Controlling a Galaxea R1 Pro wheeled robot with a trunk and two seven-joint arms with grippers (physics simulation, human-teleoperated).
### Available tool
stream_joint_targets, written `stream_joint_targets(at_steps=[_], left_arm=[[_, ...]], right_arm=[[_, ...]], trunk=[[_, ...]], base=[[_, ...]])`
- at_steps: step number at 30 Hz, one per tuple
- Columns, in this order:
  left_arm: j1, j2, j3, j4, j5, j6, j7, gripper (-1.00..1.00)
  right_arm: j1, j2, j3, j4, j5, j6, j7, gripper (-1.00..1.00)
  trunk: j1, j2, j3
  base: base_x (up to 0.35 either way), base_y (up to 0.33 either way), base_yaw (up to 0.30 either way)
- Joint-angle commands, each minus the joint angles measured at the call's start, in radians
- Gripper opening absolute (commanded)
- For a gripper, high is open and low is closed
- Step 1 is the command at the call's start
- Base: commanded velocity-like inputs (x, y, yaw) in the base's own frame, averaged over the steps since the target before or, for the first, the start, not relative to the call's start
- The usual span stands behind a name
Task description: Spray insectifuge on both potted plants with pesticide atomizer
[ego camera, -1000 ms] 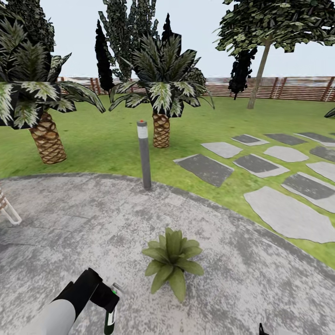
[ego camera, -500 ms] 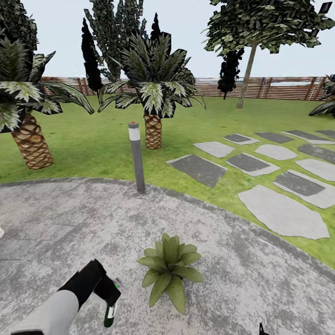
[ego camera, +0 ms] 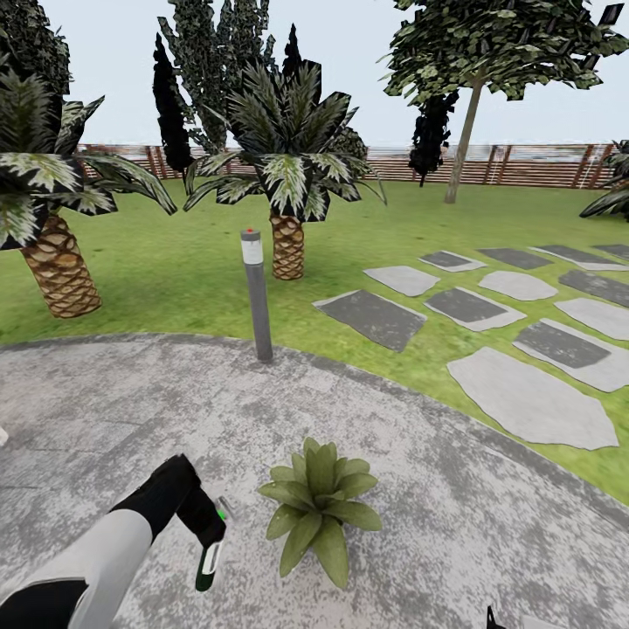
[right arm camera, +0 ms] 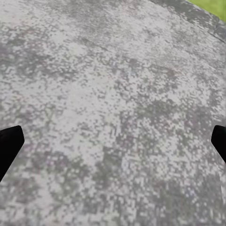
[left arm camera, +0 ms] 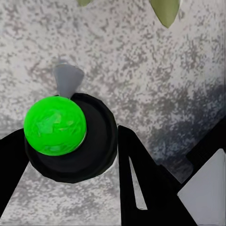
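My left gripper (ego camera: 208, 529) is shut on the pesticide atomizer (ego camera: 209, 561), a slim dark green bottle with a white label that hangs low over the patio. It is just left of a potted plant (ego camera: 320, 508), a low rosette of broad green leaves, with a small gap between them. In the left wrist view the atomizer (left arm camera: 70, 136) is seen end on, with a bright green cap and a pale trigger, held between the two black fingers (left arm camera: 139, 179). A leaf tip (left arm camera: 165, 9) shows beyond it. My right gripper (right arm camera: 113, 141) is open above bare paving.
The round grey patio (ego camera: 454, 524) borders the lawn (ego camera: 175, 271). A grey bollard lamp (ego camera: 256, 297) stands at the patio's far edge. Behind it are two palms (ego camera: 286, 175), flat stepping stones (ego camera: 489, 349) at the right, trees and a brown slatted fence (ego camera: 524, 166).
The view shifted a little early on as the camera turned. Since then my left arm has lifted and moved forward with the atomizer, closer to the plant. The plant has not moved.
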Motion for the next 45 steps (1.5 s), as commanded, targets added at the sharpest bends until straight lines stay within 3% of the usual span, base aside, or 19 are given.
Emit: stream_joint_targets(at_steps=[1, 6, 14, 19, 23, 28, 32, 33, 34, 36, 39, 43, 45], left_arm=[[0.002, -0.001, 0.006, 0.001, -0.004, 0.007, -0.005, -1.00], [0.016, -0.003, 0.007, -0.018, 0.006, 0.011, -0.004, -1.00], [-0.045, -0.017, 0.007, -0.048, 0.006, 0.019, -0.025, -1.00], [-0.053, 0.000, -0.002, -0.047, -0.006, 0.016, -0.075, -1.00], [-0.032, 0.042, -0.005, -0.032, -0.016, 0.008, -0.075, -1.00], [0.024, 0.050, -0.006, -0.032, -0.021, 0.003, -0.078, -1.00], [0.018, 0.042, -0.012, -0.040, -0.030, 0.005, -0.081, -1.00], [0.013, 0.037, -0.072, -0.047, -0.084, 0.011, -0.096, -1.00], [0.007, 0.034, -0.112, -0.053, -0.115, 0.013, -0.134, -1.00], [-0.005, 0.030, -0.142, -0.080, -0.139, 0.015, -0.205, -1.00], [-0.029, 0.034, -0.161, -0.206, -0.155, 0.017, -0.335, -1.00], [-0.040, 0.031, -0.161, -0.293, -0.157, 0.019, -0.412, -1.00], [-0.036, 0.034, -0.160, -0.303, -0.157, 0.019, -0.422, -1.00]], right_arm=[[-0.001, 0.000, -0.005, 0.002, 0.011, -0.004, -0.006, 1.00], [-0.001, 0.000, -0.005, 0.001, 0.011, -0.004, -0.006, 1.00], [-0.001, 0.000, -0.006, 0.002, 0.011, -0.004, -0.006, 1.00], [-0.001, 0.000, -0.006, 0.002, 0.011, -0.004, -0.006, 1.00], [-0.001, 0.000, -0.005, 0.002, 0.011, -0.004, -0.006, 1.00], [-0.001, 0.000, -0.005, 0.002, 0.011, -0.004, -0.006, 1.00], [-0.001, 0.000, -0.005, 0.002, 0.011, -0.004, -0.006, 1.00], [-0.001, 0.000, -0.005, 0.003, 0.012, -0.004, -0.006, 1.00], [-0.001, 0.000, -0.005, 0.003, 0.012, -0.004, -0.006, 1.00], [-0.001, 0.000, -0.005, 0.003, 0.012, -0.004, -0.006, 1.00], [-0.001, 0.000, -0.005, 0.003, 0.013, -0.004, -0.006, 1.00], [-0.001, 0.000, -0.005, 0.002, 0.014, -0.004, -0.006, 1.00], [-0.001, 0.000, -0.006, 0.003, 0.013, -0.003, -0.006, 1.00]], trunk=[[0.000, 0.000, -0.001], [0.000, 0.000, -0.001], [0.000, 0.000, -0.001], [0.000, 0.000, -0.001], [0.000, 0.000, -0.001], [0.000, 0.000, -0.001], [0.000, 0.000, -0.001], [0.000, 0.000, -0.001], [0.000, 0.000, -0.001], [0.000, 0.000, -0.001], [0.000, 0.000, -0.001], [0.000, 0.000, -0.001], [0.000, 0.000, -0.001]], base=[[0.000, 0.000, 0.000], [0.000, 0.000, 0.000], [0.000, 0.000, -0.111], [0.000, 0.000, -0.159], [0.000, 0.000, -0.010], [0.027, 0.000, 0.000], [0.217, 0.015, 0.000], [0.048, 0.006, 0.000], [0.024, 0.003, 0.000], [0.013, 0.002, 0.000], [0.003, 0.000, 0.000], [0.000, 0.000, 0.000], [0.000, 0.000, 0.000]])
